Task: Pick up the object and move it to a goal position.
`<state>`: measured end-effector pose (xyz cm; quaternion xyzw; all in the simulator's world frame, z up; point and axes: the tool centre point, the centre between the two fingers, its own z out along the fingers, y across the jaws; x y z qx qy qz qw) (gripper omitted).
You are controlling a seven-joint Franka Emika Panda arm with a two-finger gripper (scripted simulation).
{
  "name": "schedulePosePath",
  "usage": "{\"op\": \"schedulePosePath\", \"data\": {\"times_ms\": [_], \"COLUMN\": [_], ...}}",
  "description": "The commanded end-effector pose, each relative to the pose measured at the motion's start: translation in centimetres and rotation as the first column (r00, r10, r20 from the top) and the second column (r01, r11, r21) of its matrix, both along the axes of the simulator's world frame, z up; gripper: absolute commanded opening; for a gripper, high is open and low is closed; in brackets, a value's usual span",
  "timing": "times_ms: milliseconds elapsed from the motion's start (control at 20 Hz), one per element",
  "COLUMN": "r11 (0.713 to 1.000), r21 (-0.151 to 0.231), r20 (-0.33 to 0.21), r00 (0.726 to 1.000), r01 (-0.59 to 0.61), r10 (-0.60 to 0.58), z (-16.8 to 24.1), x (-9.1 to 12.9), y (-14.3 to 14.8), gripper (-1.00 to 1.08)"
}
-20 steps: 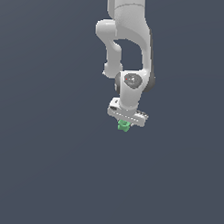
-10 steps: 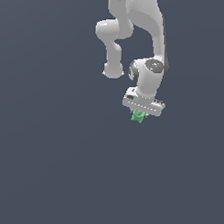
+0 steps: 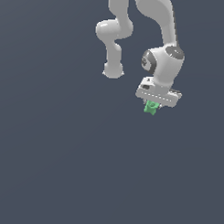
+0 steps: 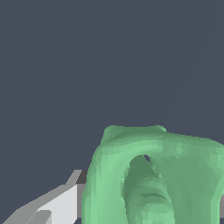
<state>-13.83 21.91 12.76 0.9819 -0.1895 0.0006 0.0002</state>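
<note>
green block carried toward the exterior view's right

shifted toward the exterior view's right and slightly higher than half a second ago: gripper [image 3: 152, 105] with the green block [image 3: 151, 107] between its fingers, both now in the upper right part of the exterior frame. one second ago, sat close to the frame's centre line and a little lower. wrist bent further since then, with the last white links leaning over toward the exterior view's right.

hanging just below the white hand bar, seen as a small bright green lump with bumpy edges, touching the underside of the gripper. nothing but flat dark grey-blue background around and beneath it. not resting on any visible surface.

set wide apart around the block, fingers mostly hidden behind it in the exterior view. filling the lower right of the wrist frame, the same green block [image 4: 153, 175], very close to the lens, with rounded ridges and a dark hollow near its middle. beside it in the lower left corner of the wrist frame, a pale grey finger [image 4: 57, 205], touching the block's side. opposite finger not discernible there.

rising out of the top edge of the exterior frame, the white arm [image 3: 163, 65], folded in two bends above the gripper.
</note>
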Motion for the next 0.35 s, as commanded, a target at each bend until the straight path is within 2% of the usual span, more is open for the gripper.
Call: {"op": "schedulePosePath", "data": {"times_ms": [0,300], "r11": [1.000,1.000], "r21": [0.000,0.000], "r20": [0.000,-0.001], "r00": [1.000,1.000], "r01": [0.002,0.002], "r10": [-0.002,-0.002], "z": [0.49,0.78], "x": [-0.44,-0.58], "y": [0.92,1.59], "gripper": [-1.00,-1.00]}}
